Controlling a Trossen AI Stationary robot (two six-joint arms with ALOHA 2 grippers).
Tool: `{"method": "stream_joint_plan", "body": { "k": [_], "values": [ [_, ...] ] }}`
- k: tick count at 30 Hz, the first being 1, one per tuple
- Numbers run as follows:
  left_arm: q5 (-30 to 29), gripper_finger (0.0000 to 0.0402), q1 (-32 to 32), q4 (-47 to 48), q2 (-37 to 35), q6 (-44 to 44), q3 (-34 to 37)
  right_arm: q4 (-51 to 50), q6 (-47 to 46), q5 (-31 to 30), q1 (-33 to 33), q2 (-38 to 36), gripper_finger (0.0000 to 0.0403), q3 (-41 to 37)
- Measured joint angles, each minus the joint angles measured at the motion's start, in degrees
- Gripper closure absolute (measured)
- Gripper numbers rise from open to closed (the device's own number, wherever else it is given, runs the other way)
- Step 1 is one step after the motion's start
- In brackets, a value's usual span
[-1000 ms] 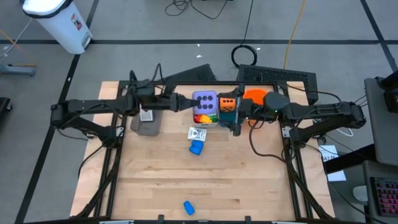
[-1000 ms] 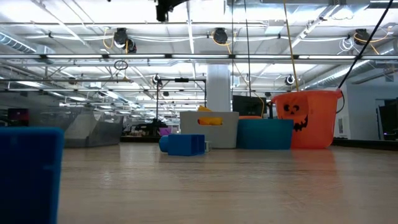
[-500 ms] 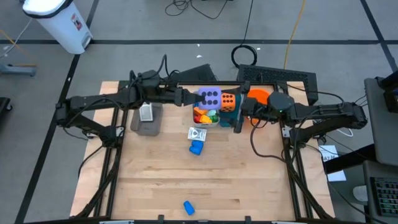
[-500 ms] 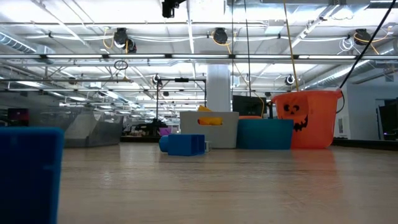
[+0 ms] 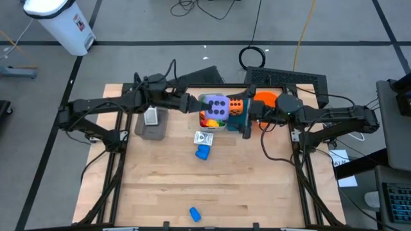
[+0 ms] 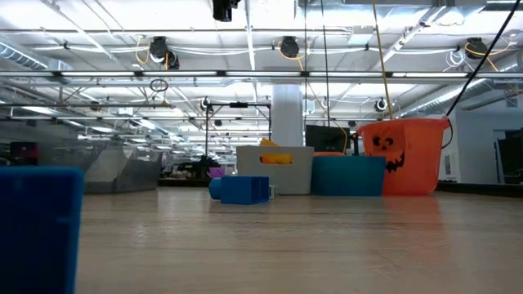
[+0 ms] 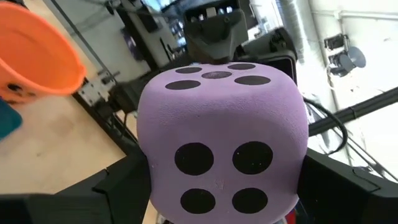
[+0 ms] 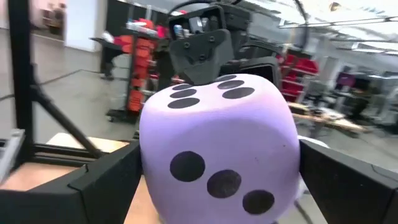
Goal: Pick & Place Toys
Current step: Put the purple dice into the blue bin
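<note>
A large purple die (image 5: pixel 216 104) with dark dots hangs high over the white bin (image 5: pixel 207 127), which holds several coloured bricks. My left gripper (image 5: pixel 207 104) comes from the table's left and is shut on it. My right gripper (image 5: pixel 245 110) faces the die from the right, level and open. Its fingers show on either side of the die (image 8: pixel 217 155) in the right wrist view, and whether they touch it I cannot tell. An orange black-dotted die (image 5: pixel 236 106) sits lower, in the teal bin (image 5: pixel 236 122). My left gripper pinches the purple die between its two fingers (image 7: pixel 118 193), by two opposite side faces (image 7: pixel 152 174). The fingers come level from the table's left. The die sits upright, one dotted face up, lifted clear of the bin and the table.
A white packet (image 5: pixel 203 137) and a blue brick (image 5: pixel 203 152) lie on the wood near the bins. Another blue brick (image 5: pixel 194 213) lies by the near edge. A grey bin (image 5: pixel 151 127) stands at the left and an orange bucket (image 5: pixel 264 99) at the far right.
My left gripper has carried the purple die a little toward the table's right, and has tipped to about level. The die has stayed in its hold.
</note>
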State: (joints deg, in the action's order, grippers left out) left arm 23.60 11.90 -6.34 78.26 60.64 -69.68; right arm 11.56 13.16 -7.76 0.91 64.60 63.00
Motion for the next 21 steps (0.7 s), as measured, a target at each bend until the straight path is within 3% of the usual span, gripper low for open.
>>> {"method": "stream_joint_plan", "body": {
  "k": [5, 21],
  "values": [
    [2.6, 0.0069, 0.1, -0.4, 1.2, 0.6, 0.0, -0.7, 1.8, 3.5, 0.0, 0.6, 0.0003, 0.0],
    [1.2, 0.0069, 0.6, -1.5, 1.7, 1.4, 0.1, -3.0, 0.8, 2.3, -3.2, 0.6, 0.0003, 0.0]
  ]
}}
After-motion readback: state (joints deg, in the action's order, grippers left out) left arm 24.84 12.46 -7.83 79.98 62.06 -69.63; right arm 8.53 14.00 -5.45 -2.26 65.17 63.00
